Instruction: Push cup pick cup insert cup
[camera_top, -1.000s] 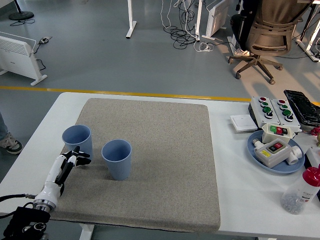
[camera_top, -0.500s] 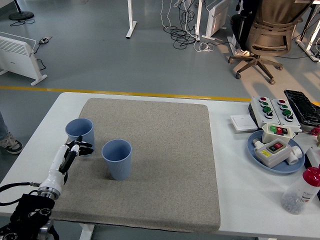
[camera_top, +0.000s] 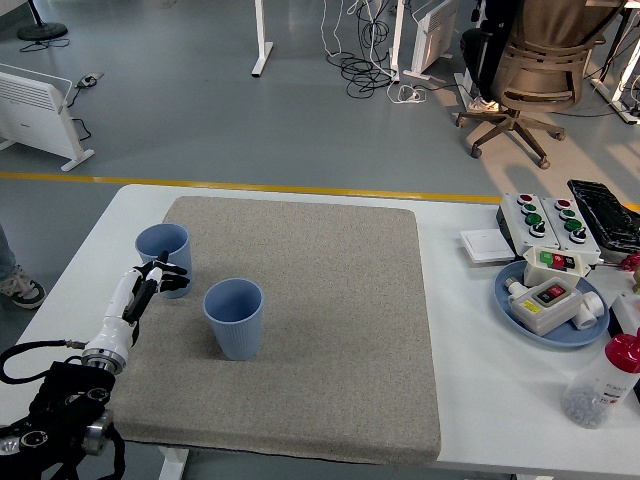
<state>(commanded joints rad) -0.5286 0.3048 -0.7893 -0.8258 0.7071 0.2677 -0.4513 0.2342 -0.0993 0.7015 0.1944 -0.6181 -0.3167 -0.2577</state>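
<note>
Two blue cups stand upright on the grey mat (camera_top: 330, 300). One cup (camera_top: 164, 257) sits near the mat's left edge. The other cup (camera_top: 234, 317) stands nearer the front, a little to its right. My left hand (camera_top: 152, 283) reaches in from the lower left, its fingers spread and touching the front of the left cup's wall without wrapping it. The right arm does not show in the head view.
On the table's right lie a blue plate (camera_top: 516, 310) with button boxes, a white button box (camera_top: 547, 222), a black device (camera_top: 604, 212) and a red-capped bottle (camera_top: 602, 382). An office chair (camera_top: 535, 70) stands on the floor beyond.
My left hand has moved forward and away from me, pushing the left cup farther back along the mat. The other cup has stayed put.
</note>
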